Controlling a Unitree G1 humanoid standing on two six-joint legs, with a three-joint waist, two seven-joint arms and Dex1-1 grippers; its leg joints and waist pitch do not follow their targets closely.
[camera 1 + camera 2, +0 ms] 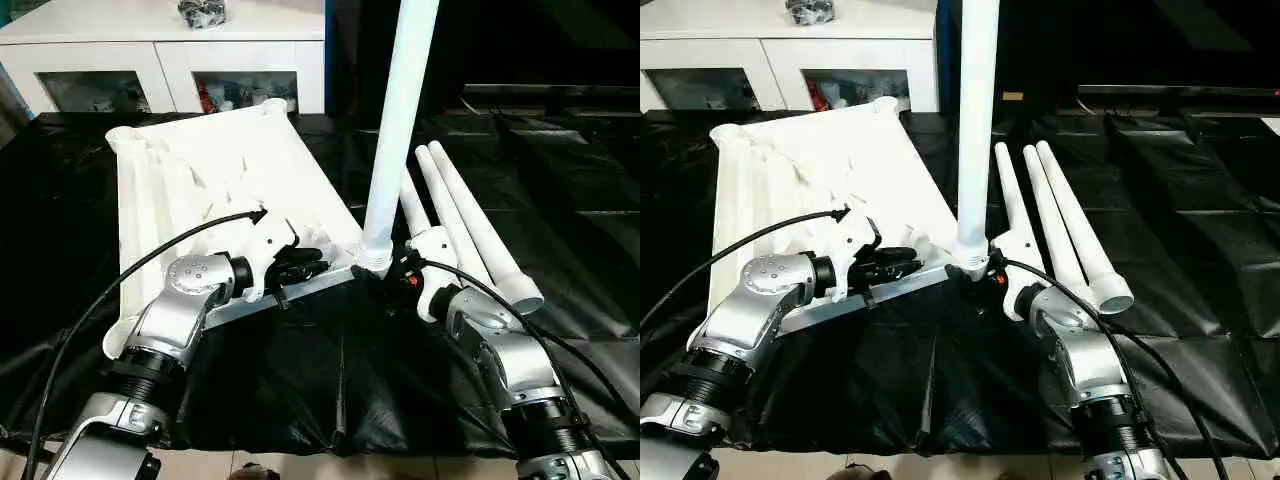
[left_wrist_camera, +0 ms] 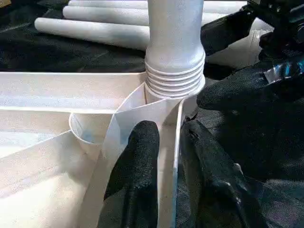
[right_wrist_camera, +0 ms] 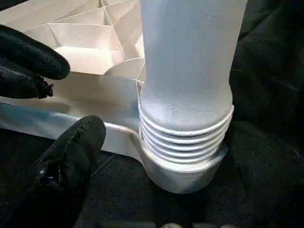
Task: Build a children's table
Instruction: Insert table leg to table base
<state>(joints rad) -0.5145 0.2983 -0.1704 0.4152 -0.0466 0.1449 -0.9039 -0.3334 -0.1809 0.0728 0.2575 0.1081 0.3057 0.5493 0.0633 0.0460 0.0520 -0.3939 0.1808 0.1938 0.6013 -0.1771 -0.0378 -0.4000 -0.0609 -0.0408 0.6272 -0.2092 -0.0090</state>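
A black wrinkly sheet covers the work surface, and a white cabinet with glass doors stands at the back. The tabletop lies upside down on the sheet, ribs facing up (its far corner sockets are easy to see, the near left one is partly behind the arm). One white leg stands straight up in the near right corner socket, and its top is cut off by the picture's edge. The screw ridges at its bottom still sit above the socket, so it is not all the way in. Three more legs lie side by side on the sheet just to the right.

The left gripper pinches the tabletop's thin side wall beside that socket, one finger on each side. The right gripper is at the base of the standing leg. One black finger sits beside the socket, and the gripper is spread, not squeezing.
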